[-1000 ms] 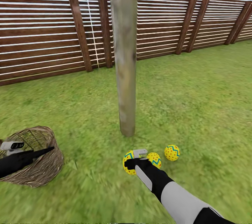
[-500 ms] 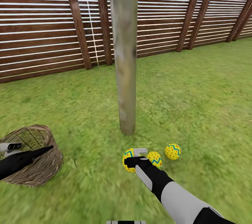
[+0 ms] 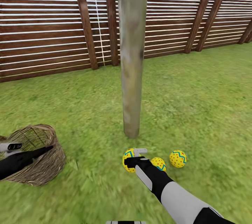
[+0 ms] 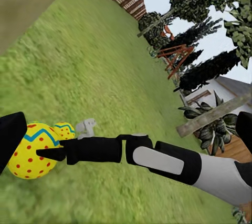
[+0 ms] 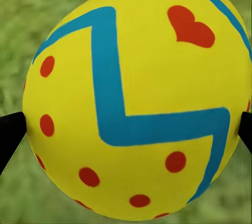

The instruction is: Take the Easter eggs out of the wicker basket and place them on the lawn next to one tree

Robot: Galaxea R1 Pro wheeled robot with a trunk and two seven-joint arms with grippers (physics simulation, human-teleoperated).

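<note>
Three eggs [image 3: 177, 158] before tree [image 3: 132, 76]

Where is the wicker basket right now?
In the head view, the wicker basket sits on the lawn at lower left, left of the tree, with the left arm reaching over it.

bright flat daylight, soft blur

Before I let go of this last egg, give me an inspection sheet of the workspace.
Surface: lawn, green grass.
Job's things: three Easter eggs by the tree: one between the right claw's fingers, one beside it, one further right; wicker basket, no egg seen inside.
Clutter: nothing seen.
Claws: right claw around the egg; left claw at the basket, state unclear.
Cables: nothing seen.
Surroundings: slat fence.
</note>
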